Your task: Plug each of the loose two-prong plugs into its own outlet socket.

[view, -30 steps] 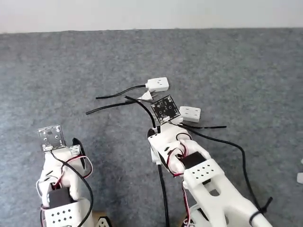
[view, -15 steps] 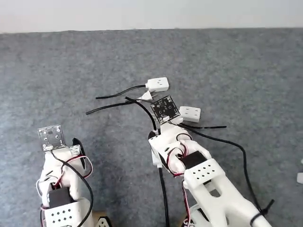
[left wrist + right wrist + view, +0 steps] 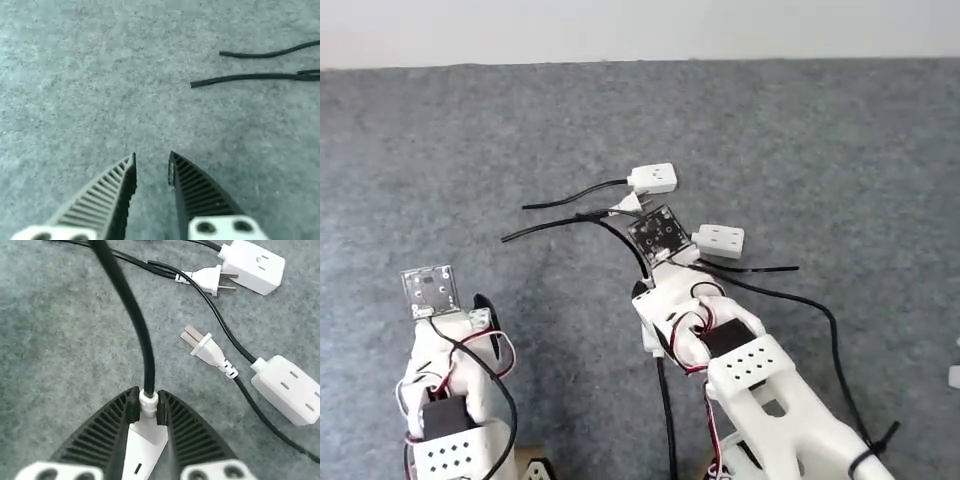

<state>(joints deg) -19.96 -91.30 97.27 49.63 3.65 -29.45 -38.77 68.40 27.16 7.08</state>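
My right gripper [image 3: 146, 392] is shut on a flat white cord end [image 3: 145, 432] with a slot in it; its thick black cord [image 3: 125, 305] runs away from the fingers. Beyond it a loose two-prong plug [image 3: 207, 350] lies on the carpet, its cord leading past a white outlet socket [image 3: 287, 390]. A second plug [image 3: 210, 280] lies with its prongs just short of another socket [image 3: 252, 265]. From above, both sockets [image 3: 653, 178] [image 3: 720, 240] lie ahead of the right arm [image 3: 695, 320]. My left gripper [image 3: 151, 159] hangs open by a narrow gap over bare carpet, at the near left [image 3: 480, 305].
Grey carpet [image 3: 820, 130] covers the table. Two black cord ends [image 3: 240, 80] [image 3: 270, 51] lie ahead of the left gripper. A long black cable [image 3: 820, 310] runs back along the right arm. A small white object [image 3: 953, 375] sits at the right edge.
The right arm's wrist has swung slightly to the left with the cord end still held, dragging the black cord a little. The left arm has stayed put.
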